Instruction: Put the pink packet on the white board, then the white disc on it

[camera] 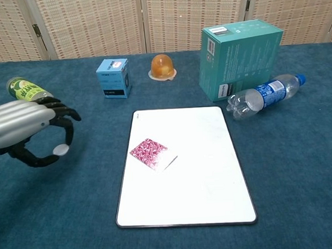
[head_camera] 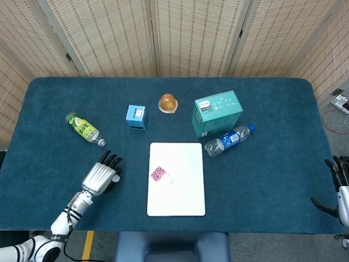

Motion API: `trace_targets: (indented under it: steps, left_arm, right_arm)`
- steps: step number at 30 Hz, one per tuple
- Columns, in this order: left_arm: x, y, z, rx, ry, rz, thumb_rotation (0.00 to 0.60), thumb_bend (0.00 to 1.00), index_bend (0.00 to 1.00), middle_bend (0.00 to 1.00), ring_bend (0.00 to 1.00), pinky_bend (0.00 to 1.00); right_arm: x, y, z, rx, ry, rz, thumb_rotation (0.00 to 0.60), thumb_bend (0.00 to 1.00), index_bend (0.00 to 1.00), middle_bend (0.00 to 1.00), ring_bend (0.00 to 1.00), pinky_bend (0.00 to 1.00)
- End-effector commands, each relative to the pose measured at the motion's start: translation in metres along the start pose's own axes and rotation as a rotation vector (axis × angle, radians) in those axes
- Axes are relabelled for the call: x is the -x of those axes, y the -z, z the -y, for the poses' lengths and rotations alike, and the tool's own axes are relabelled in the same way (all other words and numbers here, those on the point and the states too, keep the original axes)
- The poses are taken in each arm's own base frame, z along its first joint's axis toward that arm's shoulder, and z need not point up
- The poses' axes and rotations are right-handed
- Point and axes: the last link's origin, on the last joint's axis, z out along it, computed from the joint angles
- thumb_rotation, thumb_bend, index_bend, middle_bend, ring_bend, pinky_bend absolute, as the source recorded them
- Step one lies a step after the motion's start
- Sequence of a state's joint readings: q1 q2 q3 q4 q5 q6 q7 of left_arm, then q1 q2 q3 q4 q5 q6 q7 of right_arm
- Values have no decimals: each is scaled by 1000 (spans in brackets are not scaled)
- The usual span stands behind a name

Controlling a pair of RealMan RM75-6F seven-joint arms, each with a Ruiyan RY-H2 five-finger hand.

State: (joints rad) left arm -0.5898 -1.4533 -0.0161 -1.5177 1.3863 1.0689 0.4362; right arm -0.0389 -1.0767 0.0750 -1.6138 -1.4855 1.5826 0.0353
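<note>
Lying flat on the left half of the white board (camera: pixel 202 156), the pink packet (camera: pixel 150 153) looks thin, light and limp. The small white disc (camera: pixel 60 149), probably light and slippery, sits pinched in the left hand (camera: pixel 28 133), raised left of the board. The right hand (head_camera: pixel 339 188) rests at the far right edge; its fingers look spread, holding nothing.

A white board (camera: pixel 203 173) lies on the blue table (camera: pixel 304 167) with a pink packet (camera: pixel 150 153) on its left half. The left hand (camera: pixel 28 133) hovers left of the board, holding nothing. Behind are a small blue box (camera: pixel 113 77), an orange jelly cup (camera: pixel 162 66), a teal box (camera: pixel 238 57) and a water bottle (camera: pixel 264 96).
</note>
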Motion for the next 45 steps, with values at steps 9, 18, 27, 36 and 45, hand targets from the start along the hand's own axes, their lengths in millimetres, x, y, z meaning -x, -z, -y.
trace_targets:
  steps: [9, 18, 27, 36, 45]
  left_arm:
    - [-35, -42, -67, 192, -16, -73, 600, 442, 511, 201, 143, 8]
    - [-33, -73, -105, 246, -20, -42, 600, 441, 507, 201, 143, 7]
    - [-30, -91, -126, 248, -40, -14, 600, 441, 502, 201, 143, 7]
    - [-25, -101, -133, 230, -58, 14, 600, 441, 496, 201, 143, 7]
    - [-22, -102, -126, 198, -82, 40, 600, 436, 439, 201, 135, 5]
  right_arm:
    - [-3, 2, -4, 12, 1, -7, 600, 67, 86, 58, 51, 6]
    - [-1, 4, -7, 26, -2, -5, 600, 67, 86, 58, 51, 6]
    - [-1, 4, -10, 34, -1, -4, 600, 67, 86, 58, 51, 6]
    - [0, 5, -14, 45, -7, -3, 600, 67, 86, 58, 51, 6]
    - [0, 7, -18, 52, -9, -4, 600, 66, 86, 58, 50, 6]
